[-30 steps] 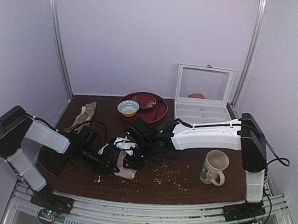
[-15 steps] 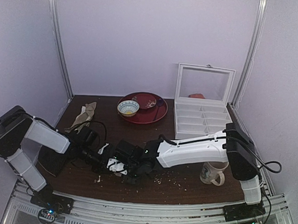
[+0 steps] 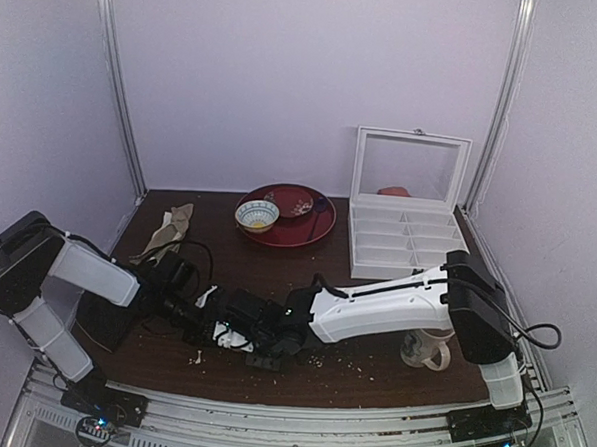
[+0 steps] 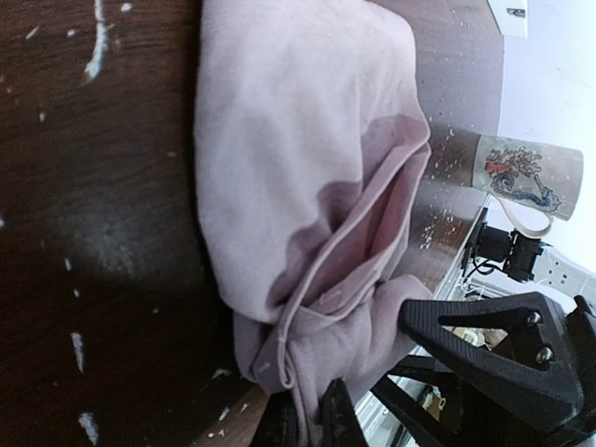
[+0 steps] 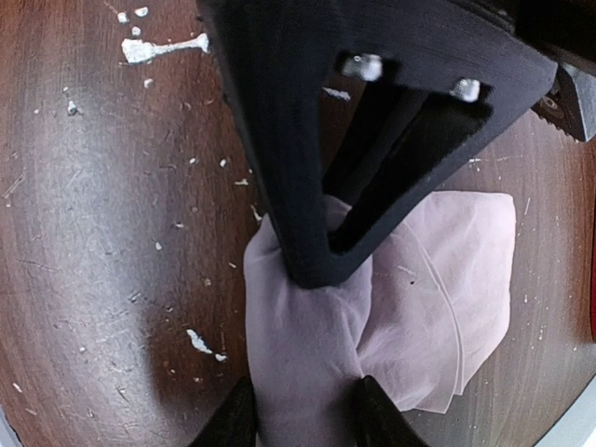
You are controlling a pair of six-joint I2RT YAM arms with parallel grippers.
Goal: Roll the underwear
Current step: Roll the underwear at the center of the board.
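Underwear (image 4: 298,186): pale pink thin fabric, bunched into a loose, partly folded bundle that lies on the dark worktop (image 5: 93,233); a stitched edge curves across its middle.
Where it lies: near the front edge, left of centre, between the two grippers; from above the arms hide nearly all of it.
Left gripper (image 4: 307,424): closed tight, its fingers pinching one gathered end of the underwear low over the wood.
Right gripper (image 5: 303,419): its two fingers stand on either side of the gathered part of the bundle and press into it, holding the cloth; the black frame of the left gripper crosses just above.
Right arm: reaches far across to the left, low over the worktop.
Mug (image 4: 521,172): white with a printed figure, on the right side, well apart from the garment.
Specks (image 5: 163,47): white crumbs and smears scattered over the wood around the fabric.
Farther back: a red plate (image 3: 313,229) with a small bowl (image 3: 256,215) on it, an open clear box (image 3: 403,229) with compartments, and a beige cloth (image 3: 168,232) at the left.
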